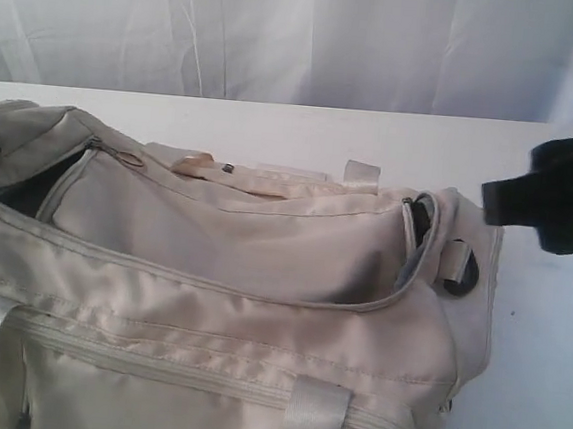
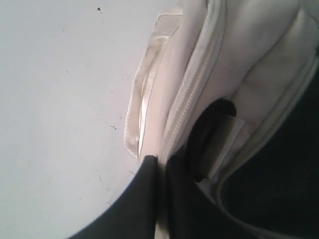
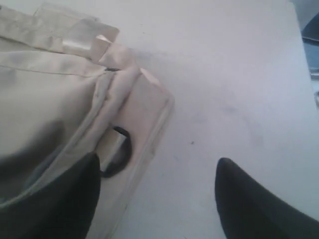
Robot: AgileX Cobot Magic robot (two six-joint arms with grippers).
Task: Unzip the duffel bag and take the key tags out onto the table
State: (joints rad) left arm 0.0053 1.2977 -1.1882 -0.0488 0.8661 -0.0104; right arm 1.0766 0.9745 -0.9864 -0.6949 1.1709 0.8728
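Satiny cream duffel bag (image 1: 241, 271), webbing-strapped, zip parted onto dark lining, lies slumped on the speckled white table (image 1: 541, 397). Left gripper (image 2: 160, 163) pinches its fabric edge; right gripper (image 3: 158, 164) spreads wide beside the black D-ring (image 3: 128, 149)

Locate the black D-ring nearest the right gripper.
Exterior view, right: the D-ring hangs on the duffel bag's end panel, beside the zipper opening, left of the right gripper.

Bright flat light, table (image 1: 274, 128) overexposed, pics soft.
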